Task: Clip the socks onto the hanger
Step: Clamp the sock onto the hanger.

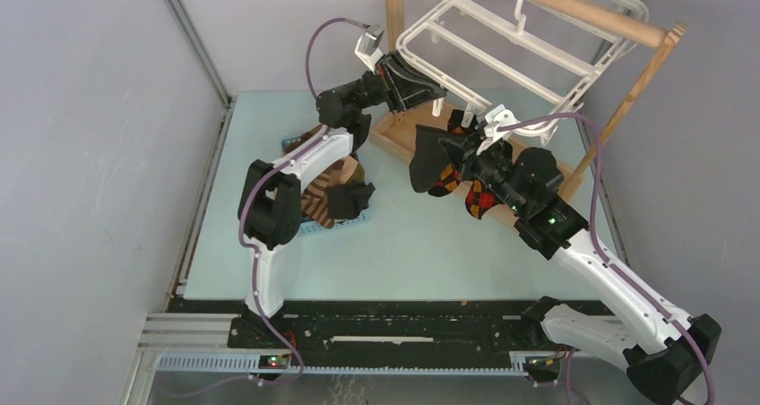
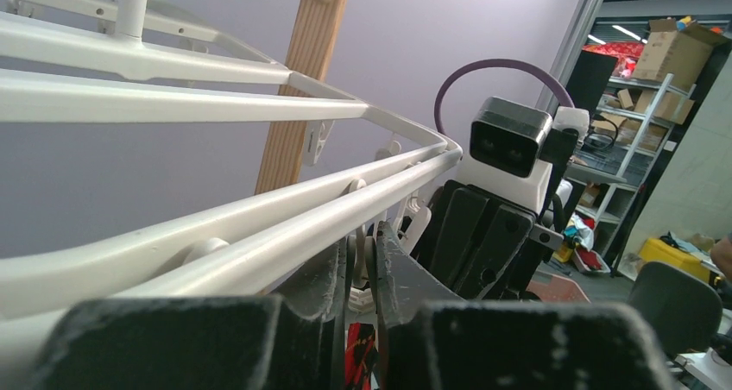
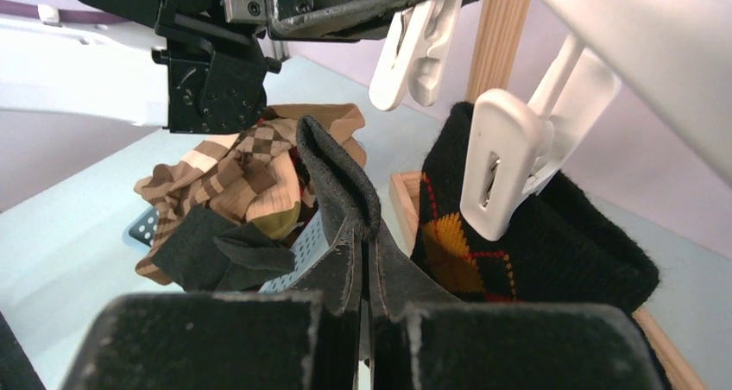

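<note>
right gripper [image 3: 367,243] clamped on a black sock [image 3: 338,170], left gripper [image 2: 362,256] squeezing a clip [image 3: 414,53]. floppy cuff may fold and miss that clip.

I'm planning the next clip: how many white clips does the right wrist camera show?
2: an empty clip hanging at the top, and a second clip clamped on the argyle sock. Others may be out of frame.

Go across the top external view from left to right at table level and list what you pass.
Blue basket → black sock, pinched by the right gripper → argyle sock → wooden stand's right leg.
</note>
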